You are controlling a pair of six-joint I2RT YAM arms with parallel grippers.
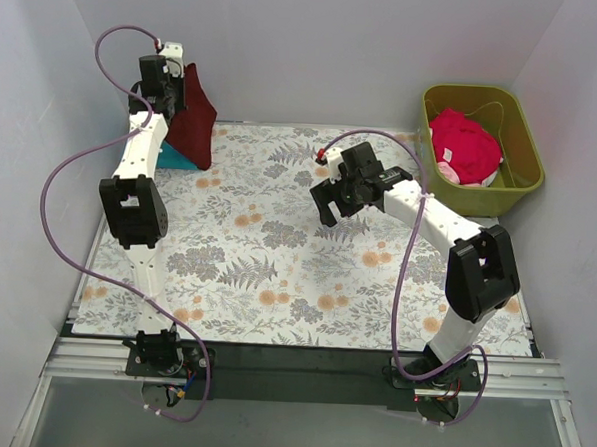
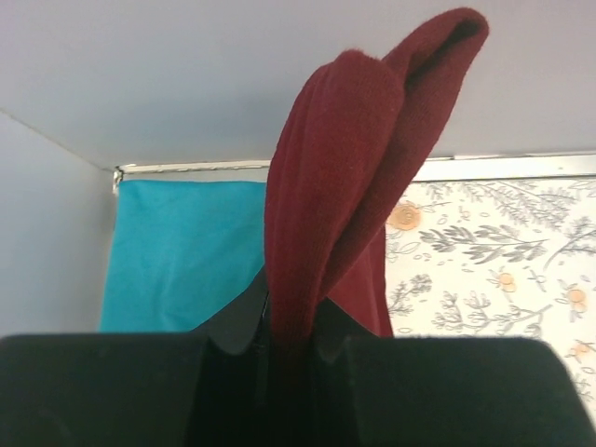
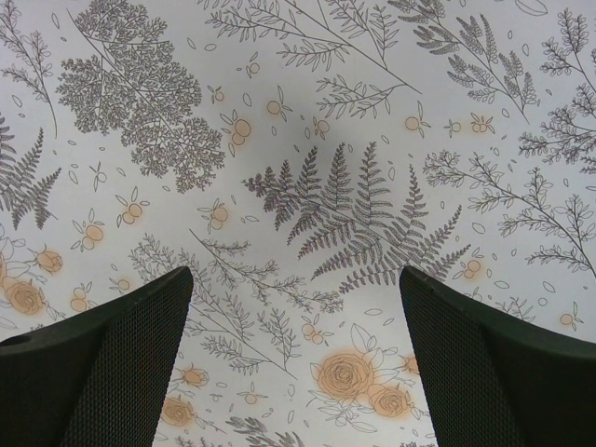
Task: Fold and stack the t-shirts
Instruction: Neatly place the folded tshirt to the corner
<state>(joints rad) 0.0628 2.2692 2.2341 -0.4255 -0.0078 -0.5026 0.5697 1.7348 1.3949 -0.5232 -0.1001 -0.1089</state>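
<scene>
- The left hand is raised at the far left corner of the counter. It pinches a bunched fold of the soft dark maroon cloth t-shirt.
- That shirt hangs in a limp drape; whether its lower edge touches the counter I cannot tell.
- The flat teal blue cloth t-shirt lies beneath it on the grey-and-orange floral tablecloth.
- The bright red-pink cloth t-shirt sits crumpled in the olive-green plastic tub at the far right.
- The right hand hovers over bare tablecloth mid-counter, spread wide and holding nothing.
- The maroon cloth looks light, floppy and slightly fleecy, so it is unlikely to slip but will probably sag and twist from a single pinch.
- A second hold on a free corner or hem, rather than the middle, would likely open it flat.
</scene>
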